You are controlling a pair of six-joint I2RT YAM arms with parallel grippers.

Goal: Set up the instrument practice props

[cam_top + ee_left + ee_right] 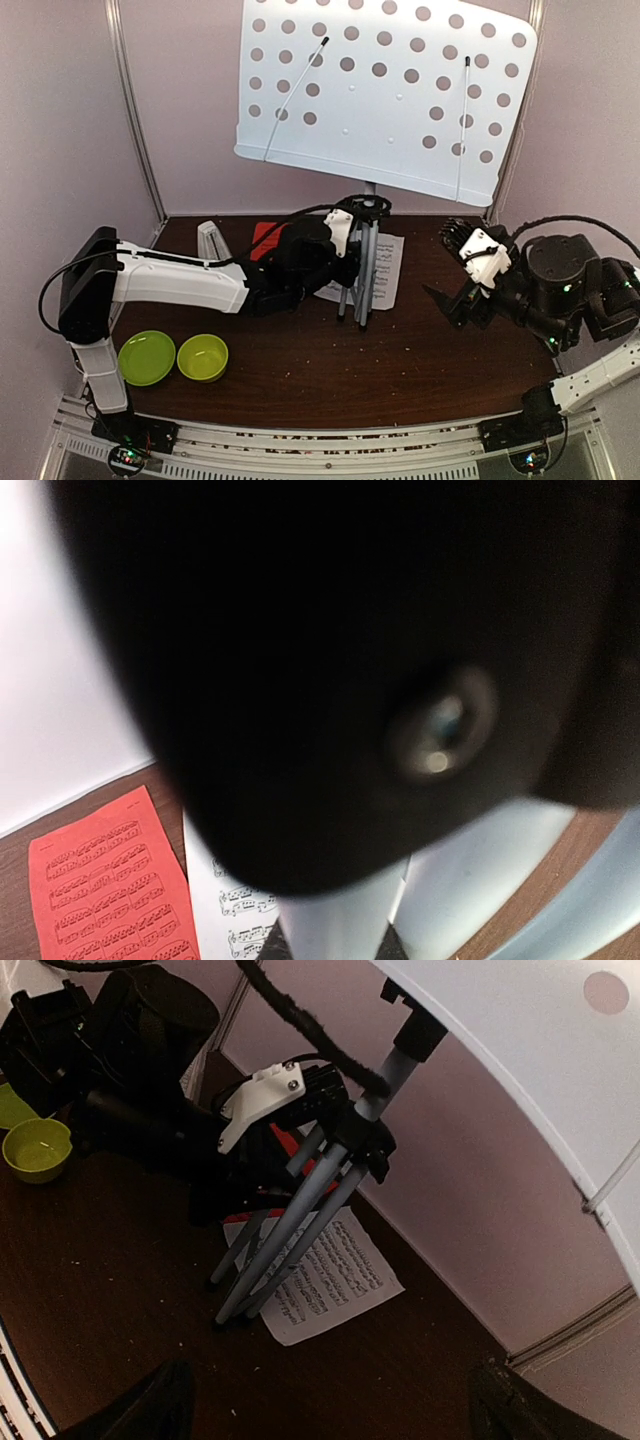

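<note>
Music stand (400,110): stood upright at left end effector (340,270); grip hidden.
Right end effector (447,268): gaped wide, stand leftward.

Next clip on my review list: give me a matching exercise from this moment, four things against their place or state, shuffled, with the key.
Things
1. red music sheet
2. white music sheet
3. lime-green bowls
4. right pincer

Place or state
A. open, holding nothing
B. flat on the table at the foot of the music stand
C. side by side at the near left
D. partly hidden behind the left arm in the top view

Pairs: 1-D, 2-B, 3-C, 4-A
</note>
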